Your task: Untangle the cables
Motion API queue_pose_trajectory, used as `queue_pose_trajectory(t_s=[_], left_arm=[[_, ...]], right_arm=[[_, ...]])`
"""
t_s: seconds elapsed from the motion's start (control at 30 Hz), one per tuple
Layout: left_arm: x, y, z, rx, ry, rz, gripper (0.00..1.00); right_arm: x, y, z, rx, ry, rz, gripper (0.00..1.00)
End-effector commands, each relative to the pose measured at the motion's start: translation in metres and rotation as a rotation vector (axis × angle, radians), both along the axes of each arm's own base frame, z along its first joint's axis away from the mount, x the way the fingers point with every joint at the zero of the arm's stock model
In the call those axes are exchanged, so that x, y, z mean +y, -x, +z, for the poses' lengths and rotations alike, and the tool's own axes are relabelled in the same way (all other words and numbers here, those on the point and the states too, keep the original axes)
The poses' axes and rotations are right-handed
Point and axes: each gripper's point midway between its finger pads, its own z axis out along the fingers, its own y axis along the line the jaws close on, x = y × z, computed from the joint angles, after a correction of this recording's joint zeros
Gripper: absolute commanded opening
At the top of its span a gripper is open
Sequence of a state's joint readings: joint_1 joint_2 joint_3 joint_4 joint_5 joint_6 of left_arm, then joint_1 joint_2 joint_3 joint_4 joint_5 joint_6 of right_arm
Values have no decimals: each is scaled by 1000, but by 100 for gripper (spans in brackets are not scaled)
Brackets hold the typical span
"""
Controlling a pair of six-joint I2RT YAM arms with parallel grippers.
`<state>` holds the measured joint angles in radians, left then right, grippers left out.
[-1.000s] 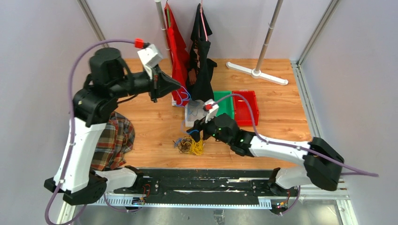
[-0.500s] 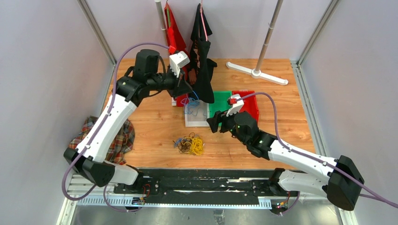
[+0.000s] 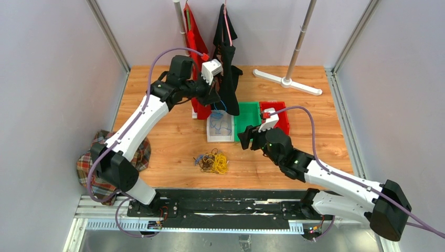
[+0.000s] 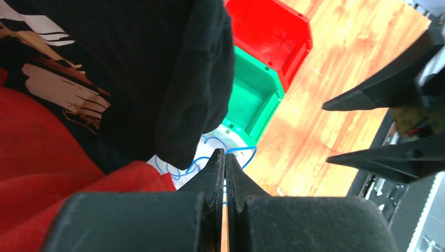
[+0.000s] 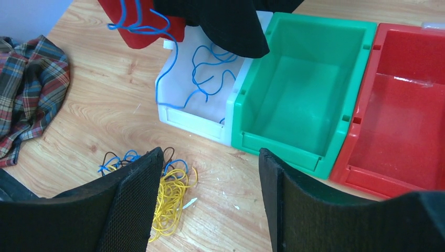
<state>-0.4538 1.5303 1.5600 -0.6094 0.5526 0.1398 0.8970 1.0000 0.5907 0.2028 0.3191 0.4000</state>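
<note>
A tangle of yellow, blue and dark cables (image 3: 212, 163) lies on the wooden table near the front; in the right wrist view its yellow loops (image 5: 170, 202) show beside my left finger. One blue cable (image 5: 210, 73) is apart from it. It hangs from my left gripper (image 3: 214, 100), shut on it, and coils down into the white bin (image 3: 220, 137). The left wrist view shows this blue cable (image 4: 246, 152) leaving the pinched tips of my left gripper (image 4: 225, 152). My right gripper (image 3: 245, 137) hovers open and empty right of the tangle, in front of the bins.
A green bin (image 3: 246, 116) and a red bin (image 3: 277, 123) stand right of the white one. Red and black garments (image 3: 226, 79) hang right beside my left gripper. A plaid cloth (image 3: 89, 165) lies at the left edge. A white stand base (image 3: 287, 81) sits at the back.
The left arm stretched out and swung right with the blue cable, to above the white bin. The right gripper drew back right, toward the bins.
</note>
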Motion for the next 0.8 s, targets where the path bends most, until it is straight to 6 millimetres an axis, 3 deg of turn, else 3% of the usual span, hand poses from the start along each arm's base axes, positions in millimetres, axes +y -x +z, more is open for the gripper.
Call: queue_pose_trajectory(t_s=[0.0, 0.27, 0.57, 0.67, 0.77], left_arm=[[0, -23, -11, -67, -37, 20, 1], [-7, -46, -31, -75, -41, 46, 0], [7, -47, -109, -62, -223, 30, 1], [9, -44, -125, -82, -269, 18, 1], [3, -43, -127, -81, -264, 8, 21]], right_arm=[[-14, -2, -2, -7, 8, -45, 66], [-14, 1, -8, 5, 6, -41, 65], [-16, 2, -7, -1, 14, -37, 64], [-14, 1, -7, 1, 20, -32, 64], [-12, 1, -7, 5, 22, -27, 64]])
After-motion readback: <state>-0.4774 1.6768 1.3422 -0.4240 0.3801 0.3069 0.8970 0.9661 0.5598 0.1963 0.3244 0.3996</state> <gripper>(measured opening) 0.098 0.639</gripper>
